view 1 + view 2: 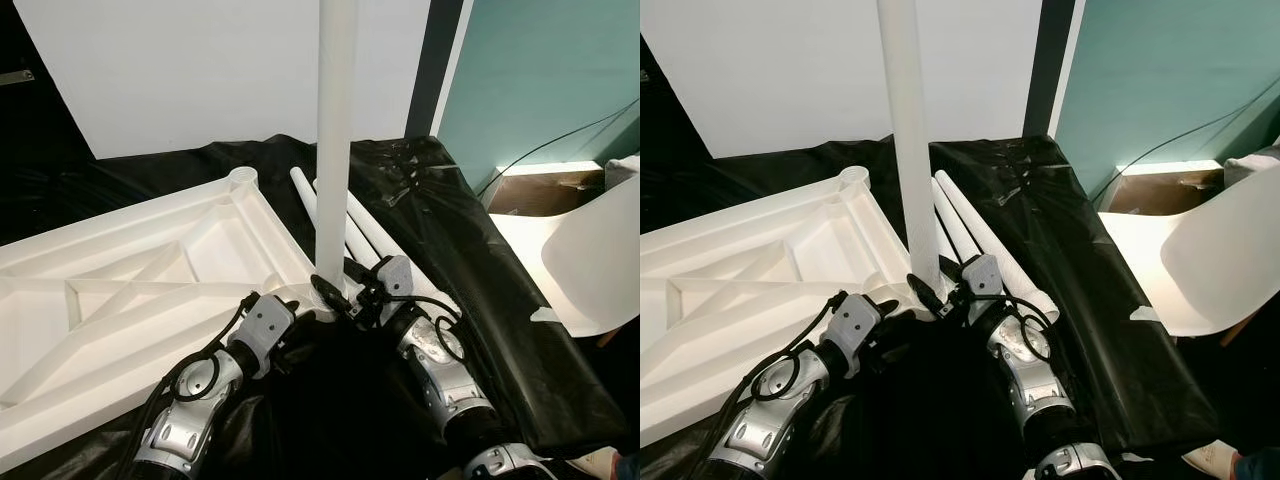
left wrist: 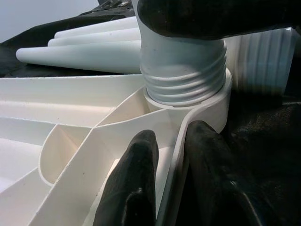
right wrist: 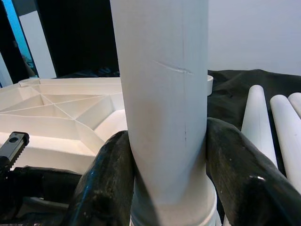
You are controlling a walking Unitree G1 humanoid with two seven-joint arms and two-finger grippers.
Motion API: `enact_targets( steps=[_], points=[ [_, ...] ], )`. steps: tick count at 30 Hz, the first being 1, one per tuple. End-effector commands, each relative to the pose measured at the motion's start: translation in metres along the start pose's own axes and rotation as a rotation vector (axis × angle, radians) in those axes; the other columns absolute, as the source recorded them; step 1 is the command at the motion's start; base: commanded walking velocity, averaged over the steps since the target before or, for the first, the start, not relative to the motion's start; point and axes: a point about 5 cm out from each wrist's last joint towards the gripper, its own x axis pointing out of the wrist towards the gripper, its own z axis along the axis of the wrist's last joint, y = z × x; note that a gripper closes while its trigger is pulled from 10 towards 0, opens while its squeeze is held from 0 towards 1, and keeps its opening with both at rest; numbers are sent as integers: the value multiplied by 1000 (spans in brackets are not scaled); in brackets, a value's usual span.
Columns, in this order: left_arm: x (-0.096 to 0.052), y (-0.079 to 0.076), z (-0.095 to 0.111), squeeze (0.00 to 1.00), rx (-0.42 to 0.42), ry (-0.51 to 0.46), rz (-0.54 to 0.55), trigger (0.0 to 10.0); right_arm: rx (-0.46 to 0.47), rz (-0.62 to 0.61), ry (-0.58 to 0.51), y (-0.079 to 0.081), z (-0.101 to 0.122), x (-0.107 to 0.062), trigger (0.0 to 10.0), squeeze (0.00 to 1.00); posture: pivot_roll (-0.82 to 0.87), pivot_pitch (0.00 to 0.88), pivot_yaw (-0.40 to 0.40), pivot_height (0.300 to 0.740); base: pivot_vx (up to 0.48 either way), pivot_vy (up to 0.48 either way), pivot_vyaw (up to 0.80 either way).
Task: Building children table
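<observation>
A white tabletop [image 1: 150,290] lies upside down on a black sheet, its ribbed underside facing up. A white table leg [image 1: 335,140] stands upright in the tabletop's near corner socket [image 2: 188,101], its thread partly showing above the socket. My right gripper [image 3: 164,179] is shut on the leg just above its base, one finger on each side. My left gripper [image 2: 174,169] is shut on the tabletop's rim wall beside that socket. Three more white legs [image 1: 350,225] lie side by side on the sheet behind the socket.
The black plastic sheet [image 1: 470,260] covers the raised table under the parts. A white child's chair [image 1: 590,250] stands at the right, with a cardboard box [image 1: 550,190] behind it. A white wall panel and a teal wall rise at the back.
</observation>
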Motion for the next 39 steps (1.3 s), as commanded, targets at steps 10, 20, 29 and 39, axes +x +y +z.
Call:
enact_targets(
  steps=[10,20,29,39],
  points=[
    [-2,-26,-27,0,-63,117,-123,10000,86,126,85,-12,0,6,10000,188,173,0,-15,740,0,0,0],
    [1,-27,-26,0,-66,111,-125,10000,78,451,173,-35,9,15,10000,0,178,0,-25,740,0,0,0],
    [1,-30,-26,0,-63,114,-118,10000,35,574,232,-44,10,15,0,0,199,0,-41,740,0,0,0],
    [-1,-33,-28,0,-65,118,-106,10000,29,537,212,-49,16,21,0,0,206,0,-41,740,0,0,0]
  ],
)
